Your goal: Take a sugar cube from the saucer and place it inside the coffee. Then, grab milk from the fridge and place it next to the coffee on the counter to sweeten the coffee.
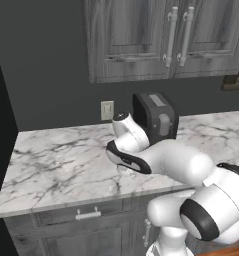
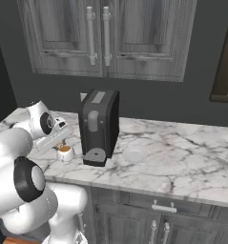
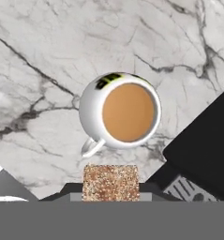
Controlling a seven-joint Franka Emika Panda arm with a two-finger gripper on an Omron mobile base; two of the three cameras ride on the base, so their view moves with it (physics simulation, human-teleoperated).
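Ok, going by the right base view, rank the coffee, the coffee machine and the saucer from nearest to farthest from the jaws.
1. The coffee, just beneath the gripper, which holds the sugar cube.
2. The coffee machine, to the cup's right.
3. The saucer, on the counter beyond the machine's right side.

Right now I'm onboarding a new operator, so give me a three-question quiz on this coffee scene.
1. True or false: the gripper holds a brown sugar cube.
2. The coffee stands to which side of the coffee machine in the right base view? A) left B) right C) behind
3. Fill in: the saucer lies on the ___ counter.

Key: 1 true; 2 A; 3 marble.
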